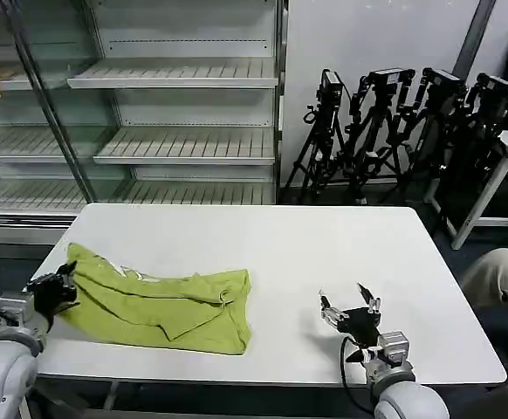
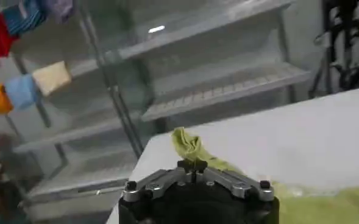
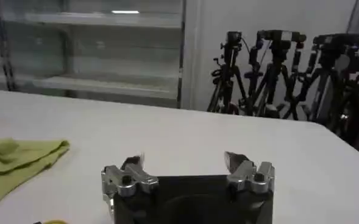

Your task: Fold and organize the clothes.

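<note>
The shirt [image 1: 162, 301] is spread crumpled on the table [image 1: 324, 244] with its long axis running left to right, its left corner pinched in the closed left gripper [image 1: 62, 286], while the right gripper [image 1: 350, 307] is held wide open over bare table, well apart from the shirt's right edge.

Count: 1 lime T-shirt [image 1: 162, 307], 1 white worktop [image 1: 324, 244], 2 grippers, left [image 1: 62, 284] and right [image 1: 348, 307]. Behind: 4 camera tripods [image 1: 394, 131], and 1 shelf rack [image 1: 175, 105] with 3 shelf levels visible.
</note>
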Motion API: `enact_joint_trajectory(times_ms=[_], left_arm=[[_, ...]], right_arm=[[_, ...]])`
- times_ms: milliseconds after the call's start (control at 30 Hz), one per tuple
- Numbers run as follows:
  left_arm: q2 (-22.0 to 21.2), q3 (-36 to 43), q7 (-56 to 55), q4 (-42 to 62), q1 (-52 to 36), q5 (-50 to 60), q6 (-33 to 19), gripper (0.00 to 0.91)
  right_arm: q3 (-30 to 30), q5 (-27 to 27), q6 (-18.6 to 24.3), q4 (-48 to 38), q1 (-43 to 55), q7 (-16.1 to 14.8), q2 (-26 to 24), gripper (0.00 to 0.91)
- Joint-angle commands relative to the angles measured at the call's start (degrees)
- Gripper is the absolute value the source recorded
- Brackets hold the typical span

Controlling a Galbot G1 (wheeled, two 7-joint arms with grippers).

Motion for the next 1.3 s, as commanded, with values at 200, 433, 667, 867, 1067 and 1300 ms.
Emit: enact_joint_trajectory(times_ms=[200,433,667,867,1067,1300], left_arm=[[-8.35,23.78,2.05,-12.4,-2.1,7.75,0.24,0.01],[-10.74,29.43,2.36,-9.31,-3.62,10.02,0.27,0.01],[-11.98,31.63,2.0,-7.83,-5.05,9.85,0.3,0.02],[-12.91,33.19,1.03,-6.19,-7.51,7.82,0.37,0.02],[-13.7,33.84,-0.29,-4.22,-9.4,6.65,0.37,0.02],[-14.06,34.62,-1.9,-4.28,-9.83,4.35,0.34,0.907]], right_arm=[[0.81,-0.69,0.37,0.58,-0.79,0.1,0.13,0.907],[1.58,-0.66,0.64,0.78,-1.38,0.14,0.06,0.907],[1.05,-0.88,0.75,0.3,-0.96,0.15,0.53,0.907],[0.84,-1.05,0.49,0.57,-0.9,0.23,0.65,0.907],[0.59,-1.42,0.38,0.77,-1.07,0.2,0.92,0.907],[0.4,-1.77,0.31,0.65,-1.0,0.19,1.21,0.907]])
